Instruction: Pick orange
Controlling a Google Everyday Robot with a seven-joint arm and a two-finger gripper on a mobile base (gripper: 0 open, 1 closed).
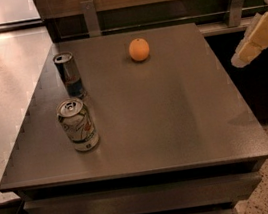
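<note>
The orange (139, 49) is a small round orange fruit on the far middle of the dark table (177, 122). It stands free, with nothing touching it. My gripper (245, 24) hangs in the air at the right edge of the view, beyond the table's right side and well to the right of the orange. Its two cream fingers (259, 39) are spread apart with nothing between them. The upper finger is partly cut off by the frame edge.
A slim dark can (69, 74) stands at the table's far left. A pale green-and-white can (78, 124) stands in front of it. A railing with metal posts (91, 18) runs behind the table. A light floor (4, 89) lies to the left.
</note>
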